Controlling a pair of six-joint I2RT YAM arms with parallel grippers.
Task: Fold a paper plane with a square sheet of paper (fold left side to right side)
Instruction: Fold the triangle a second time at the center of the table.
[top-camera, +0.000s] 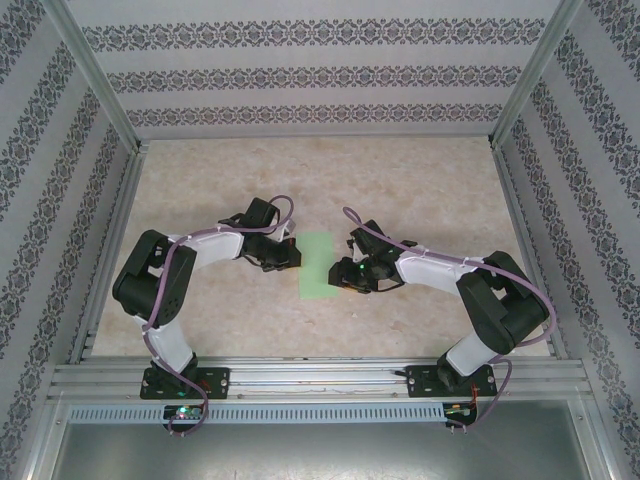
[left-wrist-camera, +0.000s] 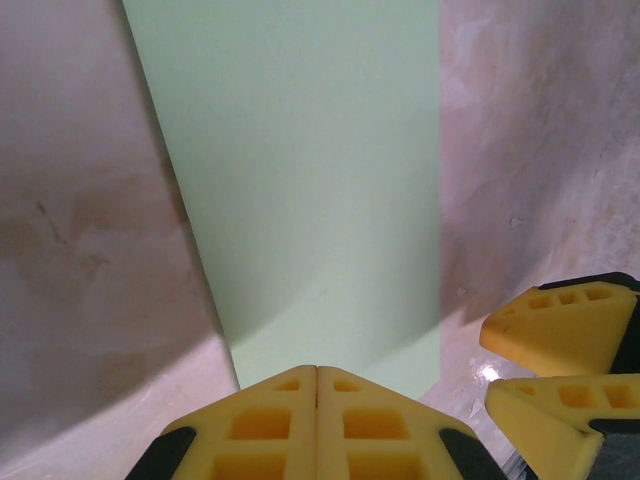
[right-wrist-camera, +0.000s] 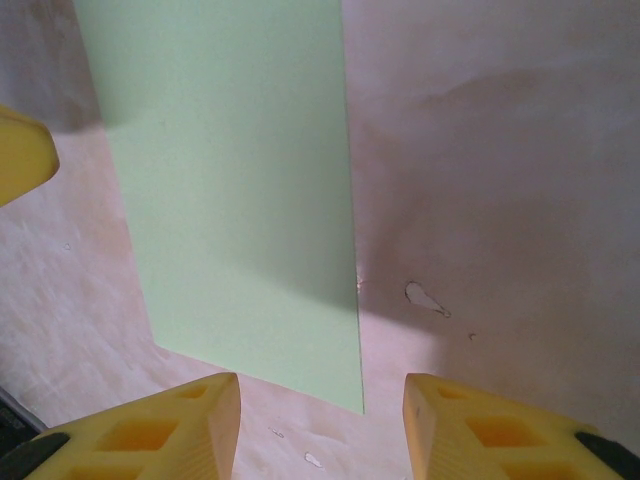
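- Spanning the whole workspace: mottled beige tabletop (top-camera: 420, 190).
- Lying flat mid-table between both grippers — thin light green sheet of paper (top-camera: 317, 265), a narrow rectangle.
- Left gripper (left-wrist-camera: 317, 372): yellow fingers pressed together at its edge.
- Right gripper (right-wrist-camera: 322, 385): fingers apart, sheet's corner between.

Plain light green sheet of paper (top-camera: 318, 264); mottled beige-pink tabletop (top-camera: 420, 190); yellow-fingered left end effector (left-wrist-camera: 317, 372) and right end effector (right-wrist-camera: 322, 385); twelve-o'clock wall (top-camera: 320, 92) white with dark ornamental bands.

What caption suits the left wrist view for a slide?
Left gripper, fingers shut, at the near edge of the green paper.
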